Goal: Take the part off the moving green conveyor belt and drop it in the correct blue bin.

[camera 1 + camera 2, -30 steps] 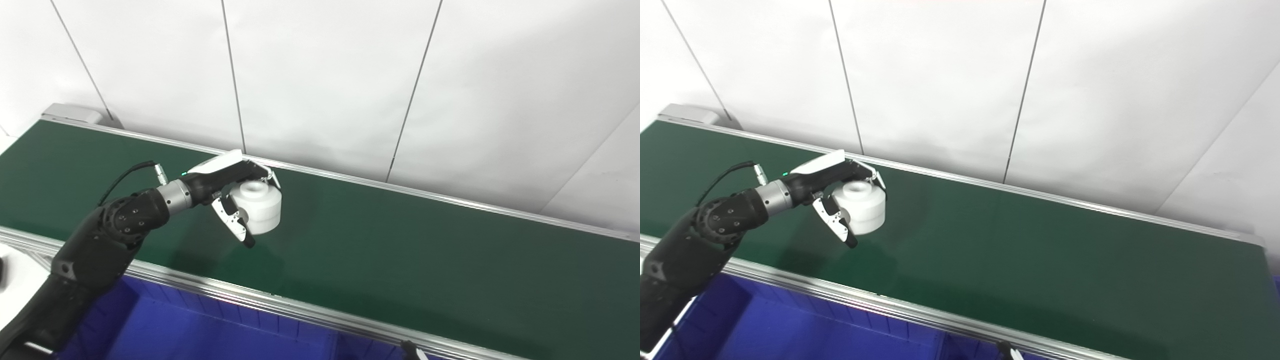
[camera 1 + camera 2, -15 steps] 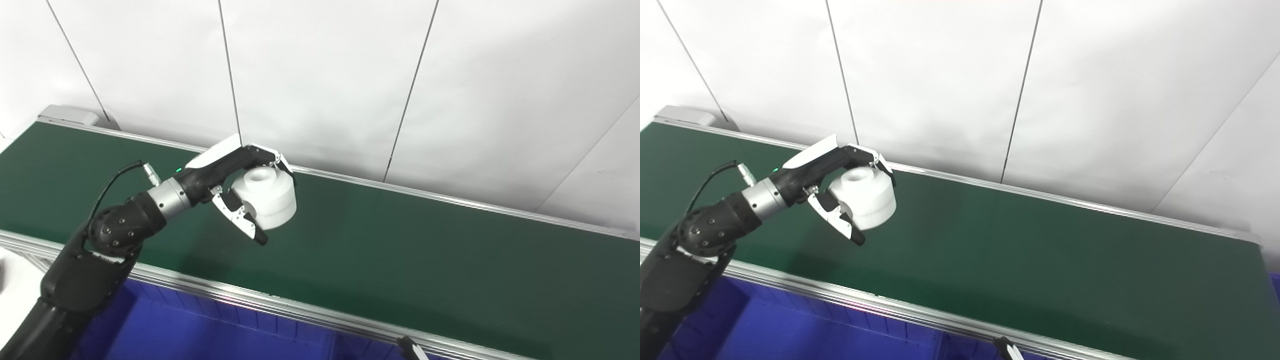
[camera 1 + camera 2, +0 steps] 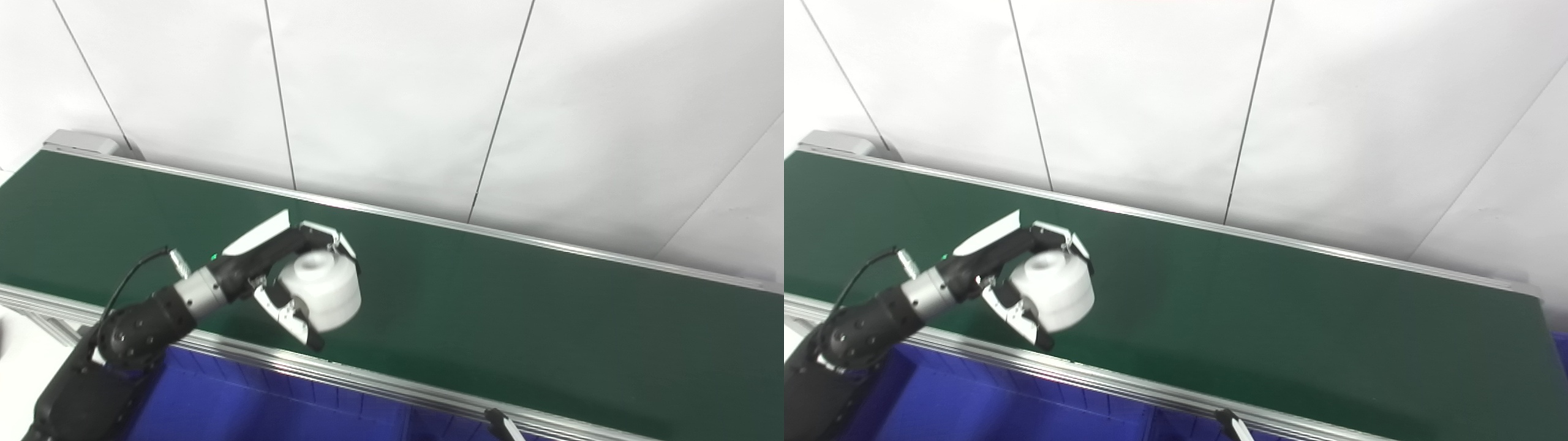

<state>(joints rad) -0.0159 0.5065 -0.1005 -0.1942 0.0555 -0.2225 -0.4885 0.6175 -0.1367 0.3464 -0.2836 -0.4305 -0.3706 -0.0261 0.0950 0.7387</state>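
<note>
left eye view: my left hand has its fingers curled round the white stepped cylindrical plastic part, lifted clear above the dark green conveyor belt near its near rail. the deep blue plastic bin sits just below that rail. only a dark tip of my right hand shows at the bottom edge; i cannot tell its pose.

right eye view: same grasp, part over the near edge of the belt. i judge this the carry step; next i need to bring it nearer, over the bin, then let the fingers spread.
</note>
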